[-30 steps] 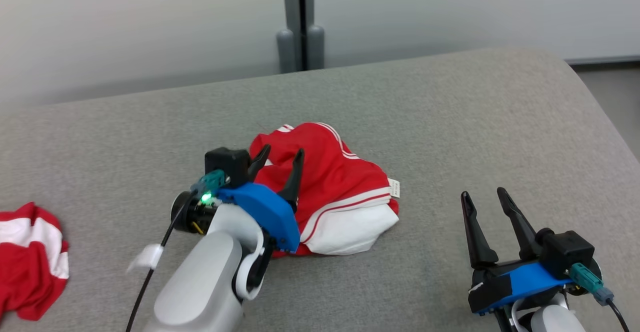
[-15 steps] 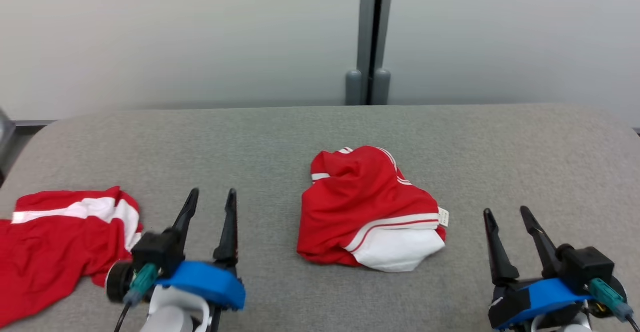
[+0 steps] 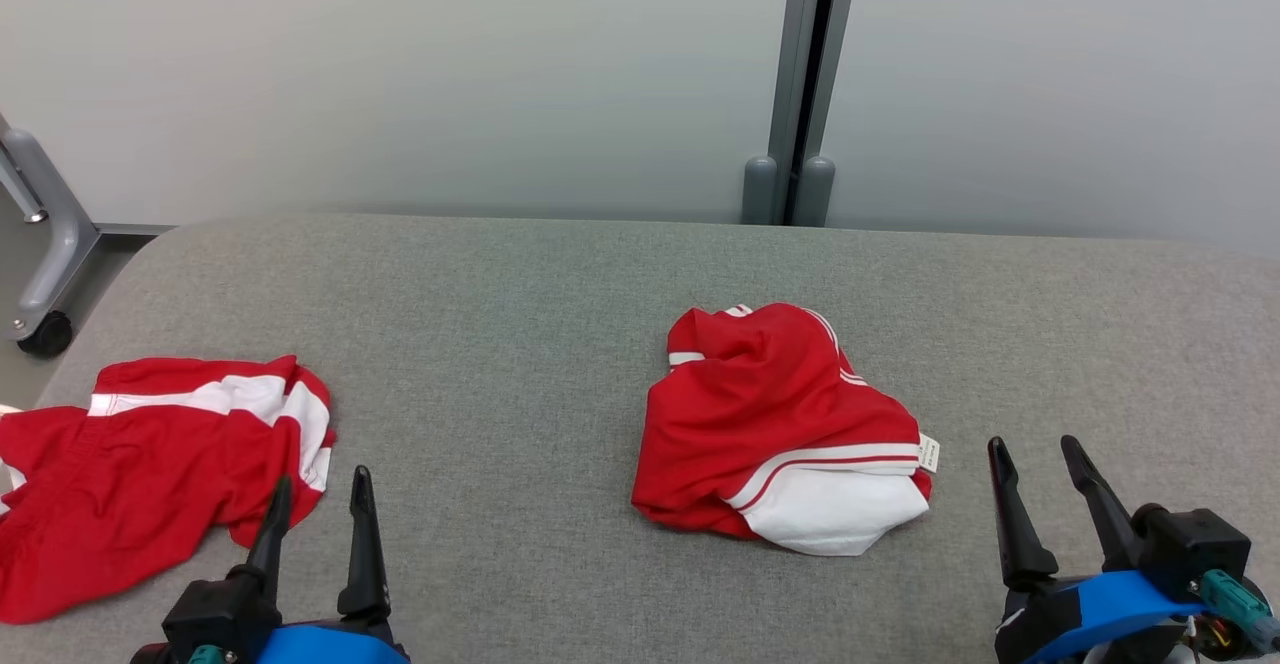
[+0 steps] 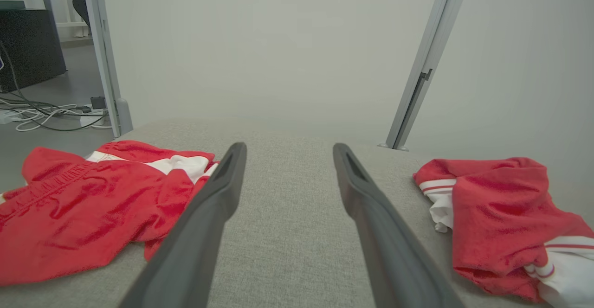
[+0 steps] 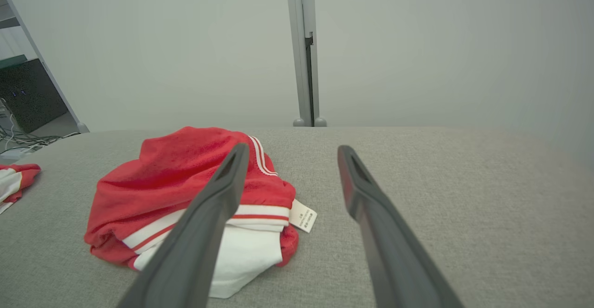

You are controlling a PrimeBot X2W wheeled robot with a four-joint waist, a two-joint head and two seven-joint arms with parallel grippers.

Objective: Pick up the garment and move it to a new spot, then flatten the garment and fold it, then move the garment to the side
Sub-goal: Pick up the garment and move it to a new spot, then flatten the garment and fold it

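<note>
A red and white garment (image 3: 770, 424) lies in a folded bundle right of the middle of the grey padded table (image 3: 500, 344), white panel and tag toward the front. It also shows in the left wrist view (image 4: 501, 206) and the right wrist view (image 5: 176, 182). My left gripper (image 3: 322, 479) is open at the front left with nothing between its fingers, well apart from the bundle; its wrist view (image 4: 288, 146) shows bare table between them. My right gripper (image 3: 1032, 442) stands open just right of the bundle, holding nothing (image 5: 292, 147).
A second red and white garment (image 3: 150, 464) lies crumpled at the table's left end, just left of my left gripper (image 4: 93, 196). A grey post (image 3: 800, 94) and a pale wall stand behind the table. A wheeled frame leg (image 3: 45, 244) is off the left edge.
My left gripper, open throughout, has drawn back from the folded bundle to the front left. The head camera has swung left, bringing the second garment further into view. The right gripper has kept its place.
</note>
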